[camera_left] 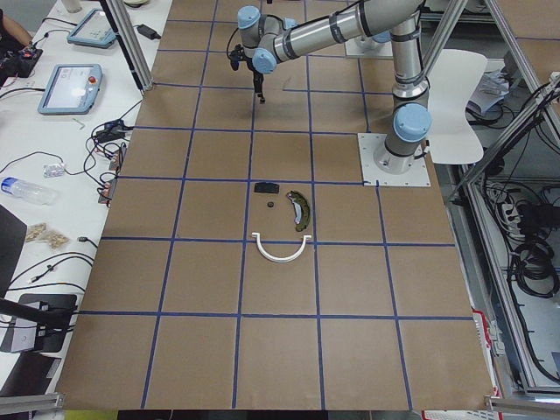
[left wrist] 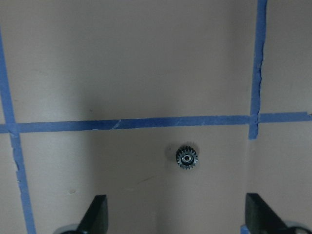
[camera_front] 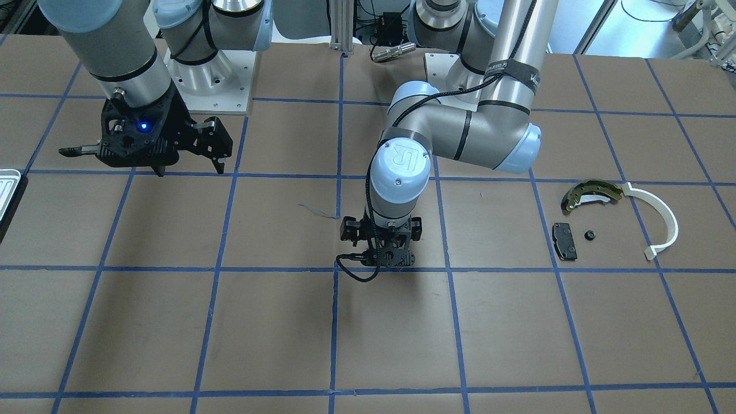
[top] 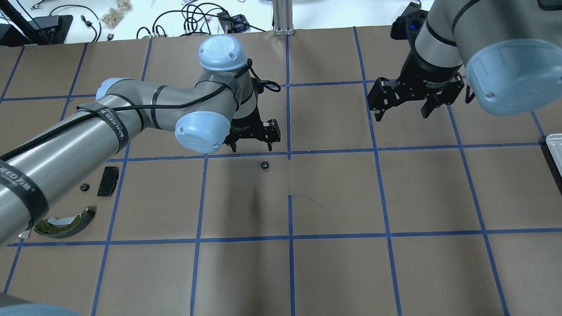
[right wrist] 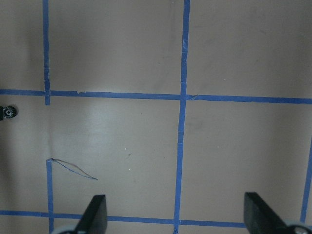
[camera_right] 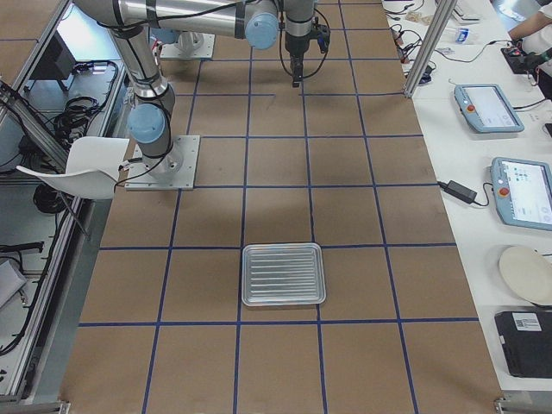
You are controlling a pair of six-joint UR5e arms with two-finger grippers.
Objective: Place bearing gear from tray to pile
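In the front-facing view the left gripper [camera_front: 384, 260] is pointing down at the brown table [camera_front: 230, 322], and the right gripper [camera_front: 190, 171] is hanging with its jaws spread. In the overhead view the tiny black toothed bearing gear [top: 264, 165] is lying on the table just beside the left gripper, well apart from the pile [top: 52, 230] with the olive-gold curved brake shoe [top: 83, 218] and the small black rectangular pad [top: 107, 181]. In the right side view the shallow silvery metal tray [camera_right: 283, 274] is sitting far from both arms. In the left wrist view the left jaws are standing wide apart, gripping nothing
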